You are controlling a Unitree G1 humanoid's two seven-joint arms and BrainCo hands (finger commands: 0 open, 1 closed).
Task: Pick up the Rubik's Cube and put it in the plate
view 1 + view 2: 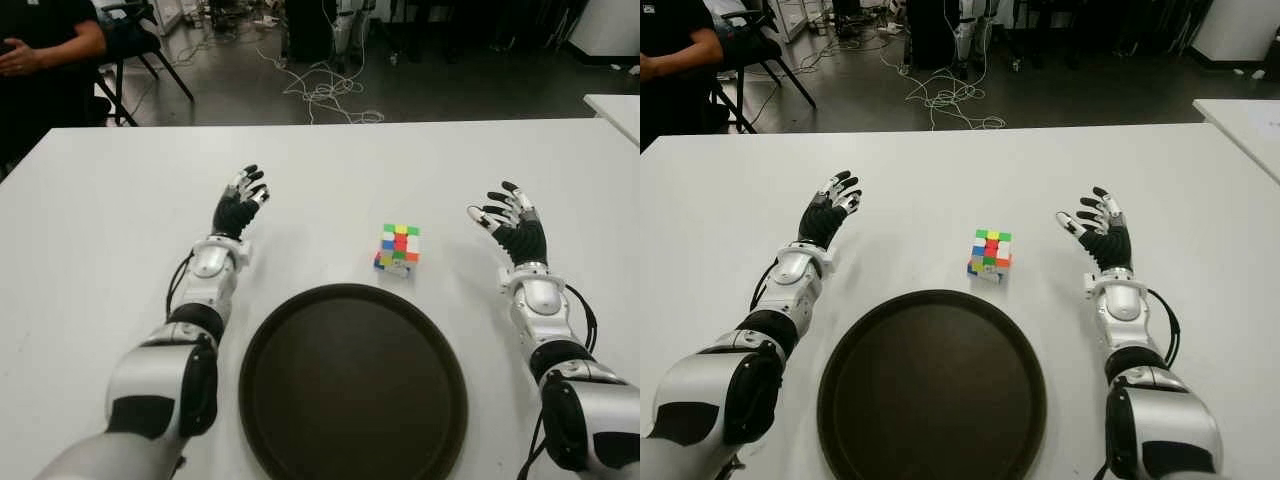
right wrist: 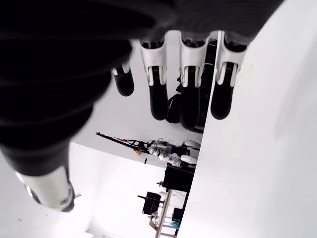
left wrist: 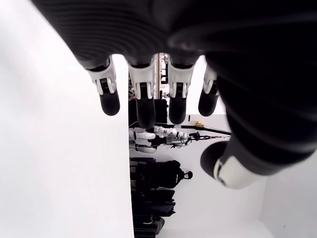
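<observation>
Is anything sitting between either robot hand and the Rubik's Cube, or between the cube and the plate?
Nothing visible. Bare table separates the Rubik's Cube from the open right robot hand and left robot hand, and the plate lies just beside it.

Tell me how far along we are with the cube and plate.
Nothing is done yet. The Rubik's Cube sits on the white table just beyond the rim of the dark plate, which holds nothing. In hand: nothing; the left hand and right hand are both open, either side of the cube. Left: reach, grasp, lift, place.
</observation>
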